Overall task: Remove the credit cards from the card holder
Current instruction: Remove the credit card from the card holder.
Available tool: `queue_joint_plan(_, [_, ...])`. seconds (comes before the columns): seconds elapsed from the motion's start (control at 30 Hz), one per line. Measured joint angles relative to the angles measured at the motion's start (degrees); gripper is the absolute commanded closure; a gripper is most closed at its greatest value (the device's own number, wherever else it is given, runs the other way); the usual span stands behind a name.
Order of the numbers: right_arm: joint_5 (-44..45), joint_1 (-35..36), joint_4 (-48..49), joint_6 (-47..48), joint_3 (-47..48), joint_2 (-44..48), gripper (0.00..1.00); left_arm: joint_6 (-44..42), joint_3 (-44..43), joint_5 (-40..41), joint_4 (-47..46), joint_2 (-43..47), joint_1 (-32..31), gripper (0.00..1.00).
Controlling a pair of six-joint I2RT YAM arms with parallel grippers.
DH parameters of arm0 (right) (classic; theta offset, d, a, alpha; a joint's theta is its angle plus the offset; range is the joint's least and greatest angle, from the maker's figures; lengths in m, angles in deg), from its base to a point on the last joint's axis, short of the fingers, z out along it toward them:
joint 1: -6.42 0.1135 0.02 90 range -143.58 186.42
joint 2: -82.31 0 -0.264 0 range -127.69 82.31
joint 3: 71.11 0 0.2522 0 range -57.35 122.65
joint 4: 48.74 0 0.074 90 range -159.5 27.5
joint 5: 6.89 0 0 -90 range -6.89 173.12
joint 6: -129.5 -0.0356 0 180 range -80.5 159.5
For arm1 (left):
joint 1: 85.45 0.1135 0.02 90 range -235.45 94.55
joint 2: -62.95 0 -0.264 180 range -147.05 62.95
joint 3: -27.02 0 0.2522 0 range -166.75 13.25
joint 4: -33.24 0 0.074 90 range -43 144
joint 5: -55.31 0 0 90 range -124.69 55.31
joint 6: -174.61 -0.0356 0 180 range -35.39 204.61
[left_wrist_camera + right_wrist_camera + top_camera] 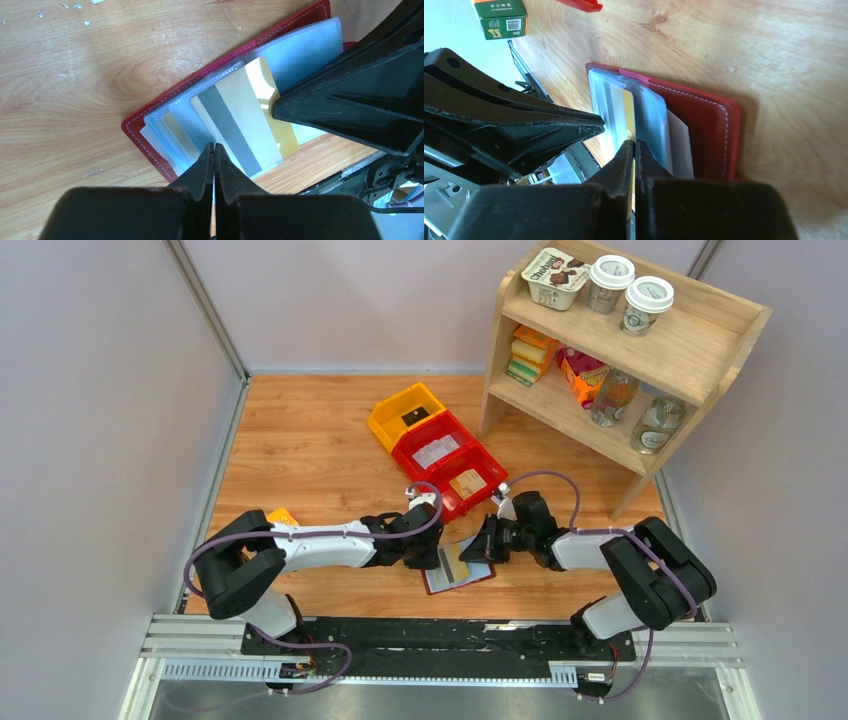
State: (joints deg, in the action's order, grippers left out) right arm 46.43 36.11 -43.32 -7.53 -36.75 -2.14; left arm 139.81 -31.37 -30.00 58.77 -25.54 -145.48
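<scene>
The card holder lay open on the table, near its front edge and between my 2 arms. My left gripper was clenched, tips at the edge of a clear sleeve; whether it truly pinched that sleeve, I couldn't tell. My right gripper looked closed on the gold card, 1 of the credit cards tucked inside. The risk: if the sleeve clung on the pull, the whole holder would drag or lift, or that thin edge grip would slip.
</scene>
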Motion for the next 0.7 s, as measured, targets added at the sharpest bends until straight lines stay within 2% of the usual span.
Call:
queue_joint_plan(0.1, [-0.6, -1.1, -0.7, 0.3, 0.0, 0.0, 0.99, 0.0, 0.0, 0.0, -0.1, 0.0, 0.0, 1.0])
queue_joint_plan(0.13, [-0.8, -1.4, -0.9, 0.4, 0.0, 0.0, 0.96, 0.0, 0.0, 0.0, -0.1, 0.0, 0.0, 1.0])
queue_joint_plan(0.23, [-1.4, -1.8, -1.0, 0.4, 0.0, -0.1, 0.77, 0.0, 0.0, 0.0, -0.1, 0.0, 0.0, 1.0])
queue_joint_plan(0.3, [-2.0, -1.9, -0.6, 0.5, 0.0, -1.0, 0.71, 0.0, 0.0, -0.1, -0.1, 0.0, 0.0, 1.0])
queue_joint_plan(0.4, [-3.2, -2.0, 0.5, 0.3, 0.0, -2.8, 0.69, 0.0, 0.0, -0.1, -0.3, -0.1, 0.0, 1.0])
queue_joint_plan(0.5, [-4.5, -2.0, 1.8, 0.3, 0.2, -4.0, 0.73, 0.0, 0.0, -0.3, -0.6, -0.3, 0.0, 1.0])
queue_joint_plan(0.6, [-5.5, -2.0, 2.9, 0.3, 0.7, -5.6, 0.88, 0.0, 0.0, -0.4, -1.0, -0.4, 0.0, 1.0])
queue_joint_plan(0.7, [-6.5, -2.0, 3.6, 0.1, 0.9, -6.5, 0.98, 0.0, 0.0, -0.5, -1.0, -0.5, 0.0, 1.0])
